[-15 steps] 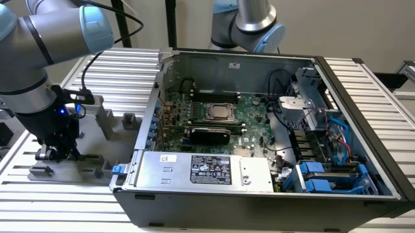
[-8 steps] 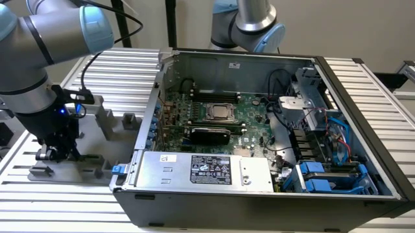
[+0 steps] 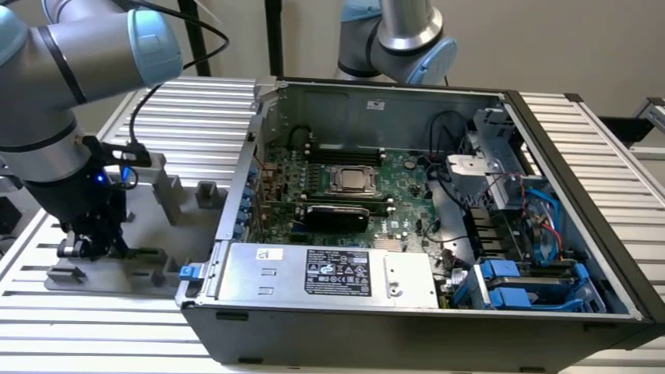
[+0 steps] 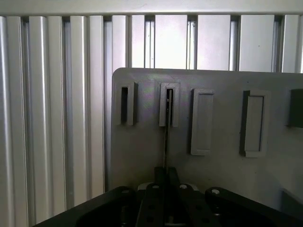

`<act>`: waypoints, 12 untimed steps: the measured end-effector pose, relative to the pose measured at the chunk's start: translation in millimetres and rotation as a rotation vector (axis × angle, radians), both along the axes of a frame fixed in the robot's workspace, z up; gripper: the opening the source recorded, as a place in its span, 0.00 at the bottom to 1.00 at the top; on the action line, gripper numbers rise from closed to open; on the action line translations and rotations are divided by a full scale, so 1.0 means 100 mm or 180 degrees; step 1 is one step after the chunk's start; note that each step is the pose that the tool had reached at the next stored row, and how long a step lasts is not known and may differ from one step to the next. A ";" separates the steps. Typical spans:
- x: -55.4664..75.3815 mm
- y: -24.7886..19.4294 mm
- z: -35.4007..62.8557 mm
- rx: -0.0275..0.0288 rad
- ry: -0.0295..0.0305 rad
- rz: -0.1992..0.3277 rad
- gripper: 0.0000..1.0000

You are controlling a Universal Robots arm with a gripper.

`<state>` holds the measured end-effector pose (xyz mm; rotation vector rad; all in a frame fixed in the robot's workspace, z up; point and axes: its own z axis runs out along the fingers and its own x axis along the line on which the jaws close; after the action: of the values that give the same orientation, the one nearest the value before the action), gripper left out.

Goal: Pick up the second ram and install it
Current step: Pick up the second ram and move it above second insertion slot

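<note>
The tool point(image 3: 92, 243) on the arm point(image 3: 58, 93) at the exterior view's left hangs low over a grey fixture plate point(image 3: 156, 210). Its fingers are closed on the ram point(image 4: 166, 137). The wrist view catches the ram edge-on, a thin dark line running from the tool point(image 4: 165, 184) into the slot of a slotted block point(image 4: 162, 106). At that angle the ram's chips and green face are hidden, and in the exterior view it cannot be made out under the tool. A twin block point(image 4: 127, 104) just beside it shows a dark slot, and two flat blocks point(image 4: 202, 122) stand further along. A darker piece point(image 4: 297, 108) is cut off at the picture's edge.

The plate point(image 4: 142, 156) lies on a slatted aluminium surface point(image 3: 187, 109), just beside an open computer case point(image 3: 416, 335) with its motherboard point(image 3: 400, 175) bare. The print on a white label point(image 3: 338, 273) on the power supply is too small to read. Blue drive bays point(image 3: 519, 290) fill one corner. A second arm point(image 3: 400, 39), cut off above, stands behind the case against a beige wall point(image 3: 550, 39).
</note>
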<state>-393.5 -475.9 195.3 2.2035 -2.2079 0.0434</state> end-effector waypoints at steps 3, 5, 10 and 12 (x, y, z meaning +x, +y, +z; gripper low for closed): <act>0.00 0.000 0.013 0.0000 0.0001 0.0000 0.00; 0.00 0.000 0.027 0.0000 0.0002 0.0000 0.00; 0.00 0.000 0.067 0.0000 0.0003 0.0000 0.00; 0.00 0.000 0.091 0.0001 0.0003 0.0000 0.00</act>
<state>-393.4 -475.9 204.4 2.2032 -2.2076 0.0419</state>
